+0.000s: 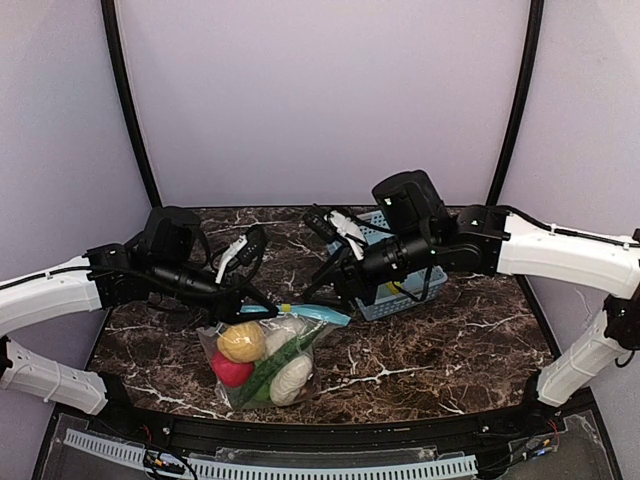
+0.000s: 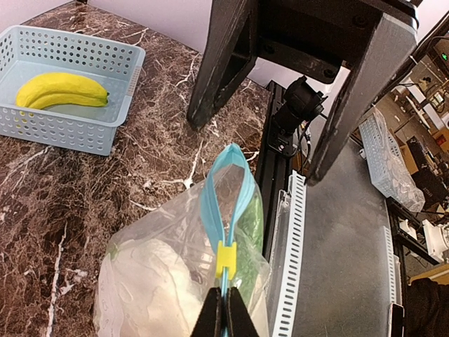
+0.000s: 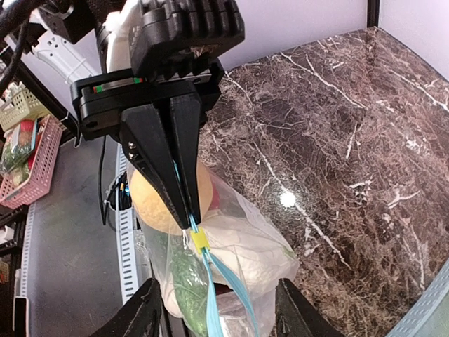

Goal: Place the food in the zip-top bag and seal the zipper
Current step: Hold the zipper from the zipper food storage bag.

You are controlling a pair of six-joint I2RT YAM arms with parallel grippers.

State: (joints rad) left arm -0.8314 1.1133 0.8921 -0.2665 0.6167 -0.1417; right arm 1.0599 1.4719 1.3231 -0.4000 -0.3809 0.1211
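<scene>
The clear zip-top bag (image 1: 262, 362) lies near the table's front edge. It holds an orange (image 1: 241, 341), a red apple (image 1: 231, 371), a cauliflower (image 1: 291, 378) and a green cucumber (image 1: 279, 359). My left gripper (image 2: 224, 312) is shut on the teal zipper (image 2: 212, 210) just behind its yellow slider (image 2: 225, 258). Beyond the slider the two teal strips stand apart. My right gripper (image 3: 217, 319) is open, with its fingers on either side of the zipper (image 3: 231, 288) and touching nothing. A yellow banana (image 2: 62, 90) lies in the basket.
The light blue lattice basket (image 1: 412, 296) stands on the marble table under the right arm, right of the bag. The table's black front rail (image 1: 330, 432) runs just beyond the bag's bottom. Both arms reach in over the table's middle.
</scene>
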